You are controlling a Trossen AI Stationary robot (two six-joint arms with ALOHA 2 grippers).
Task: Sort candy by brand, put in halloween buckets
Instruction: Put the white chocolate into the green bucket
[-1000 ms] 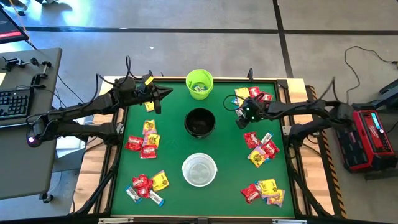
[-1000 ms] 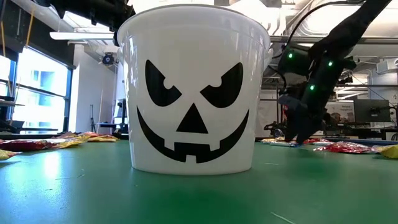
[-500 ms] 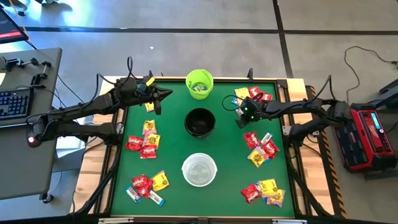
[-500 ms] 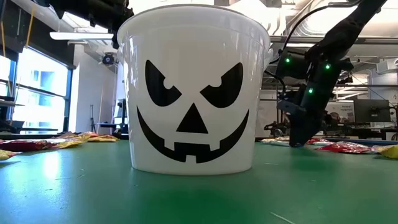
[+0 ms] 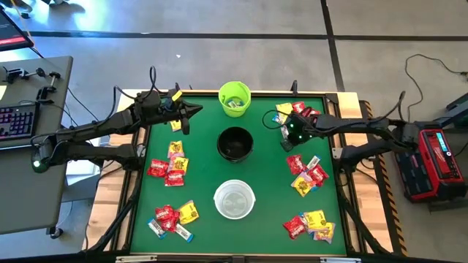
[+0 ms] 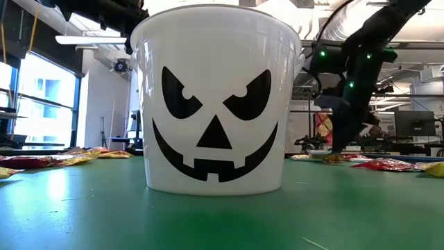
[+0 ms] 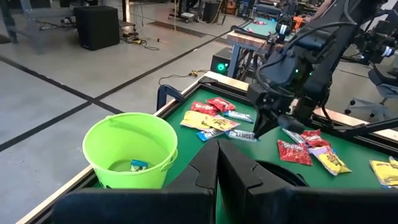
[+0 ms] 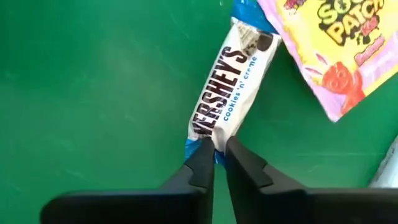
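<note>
On the green table [image 5: 201, 172], near its far right corner, lies the candy I am after: a white and blue bar [image 8: 227, 84] flat on the felt, just beside a yellow and pink packet [image 8: 333, 46]. My right gripper [image 8: 216, 163] has its two fingers nearly together, pinching the bar's blue crimped end, probably because that thin edge is easiest to catch off a flat surface. The rest of the bar stretches away from the fingertips. I judge it belongs in one of three buckets down the table's middle: green bucket [image 5: 235, 98], black bucket [image 5: 235, 143], white bucket [image 5: 234, 199]. My left gripper [image 7: 217, 163] waits beside the green bucket, fingers pressed together and empty.
</note>
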